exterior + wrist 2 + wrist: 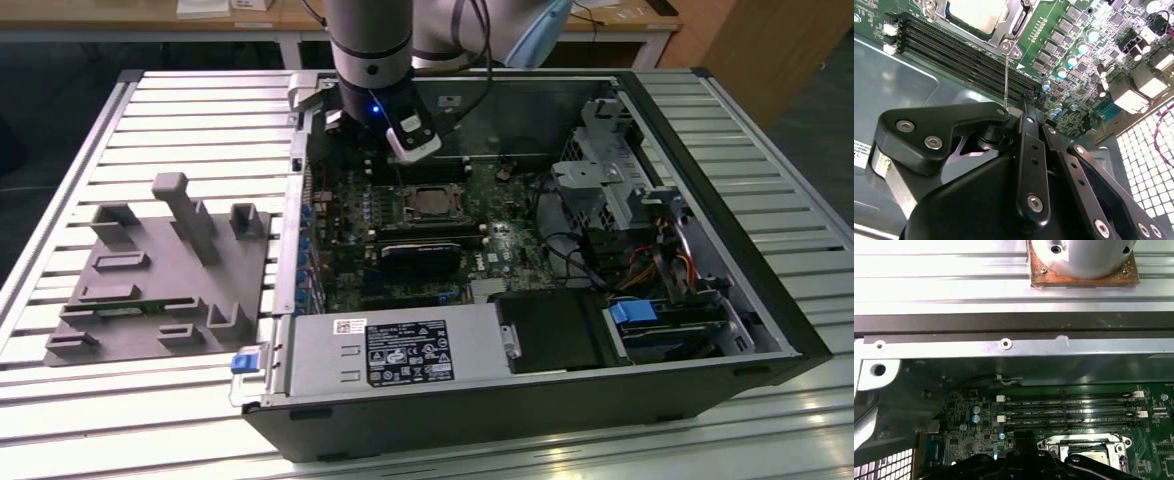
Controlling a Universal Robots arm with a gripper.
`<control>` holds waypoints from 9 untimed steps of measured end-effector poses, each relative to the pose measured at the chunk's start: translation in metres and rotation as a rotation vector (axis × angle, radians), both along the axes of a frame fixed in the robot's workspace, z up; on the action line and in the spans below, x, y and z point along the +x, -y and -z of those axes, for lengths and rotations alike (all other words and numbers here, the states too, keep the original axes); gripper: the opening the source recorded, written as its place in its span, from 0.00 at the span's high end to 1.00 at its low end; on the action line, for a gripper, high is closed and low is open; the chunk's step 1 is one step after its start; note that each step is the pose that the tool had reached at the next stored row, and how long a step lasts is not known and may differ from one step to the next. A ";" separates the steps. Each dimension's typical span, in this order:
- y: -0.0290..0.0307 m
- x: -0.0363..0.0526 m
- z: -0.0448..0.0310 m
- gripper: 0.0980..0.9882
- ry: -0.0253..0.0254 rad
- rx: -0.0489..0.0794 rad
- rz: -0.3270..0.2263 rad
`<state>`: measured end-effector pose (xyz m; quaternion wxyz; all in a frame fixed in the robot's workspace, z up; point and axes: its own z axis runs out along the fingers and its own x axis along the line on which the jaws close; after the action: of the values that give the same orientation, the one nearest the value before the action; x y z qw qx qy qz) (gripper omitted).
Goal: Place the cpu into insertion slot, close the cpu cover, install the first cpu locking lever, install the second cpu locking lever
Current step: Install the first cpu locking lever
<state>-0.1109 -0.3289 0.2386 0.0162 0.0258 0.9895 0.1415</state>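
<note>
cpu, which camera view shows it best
The exterior view: the cpu shows whole and uncovered there. The second wrist view crops it at the picture's edge, and in the first wrist view the black pincer covers part of it.

Silver cpu (976, 12), green motherboard (1154, 445), black memory slots (954, 50)

The exterior view looks down at a slant from well off the arm and takes in the whole open computer case (534, 425) and the table (774, 150) around it. Both wrist views sit close behind the gripper (1021, 110), facing the motherboard (1094, 40) from different sides. All three share the memory slots (1069, 410) and the insertion slot (430, 200) near the gripper.
</note>
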 end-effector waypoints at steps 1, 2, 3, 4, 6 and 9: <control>0.0000 0.0010 0.0000 0.99 0.0001 0.000 0.000; 0.0000 0.0021 0.0000 0.99 0.0000 0.000 0.000; 0.0000 0.0034 0.0000 0.99 0.0001 0.000 0.000; 0.0000 0.0048 0.0001 0.99 0.0001 0.000 0.001; 0.0000 0.0087 0.0001 0.99 0.0001 0.000 0.002; 0.0000 0.0150 0.0002 0.99 0.0001 0.000 0.006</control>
<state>-0.0959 -0.3288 0.2385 0.0167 0.0290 0.9894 0.1414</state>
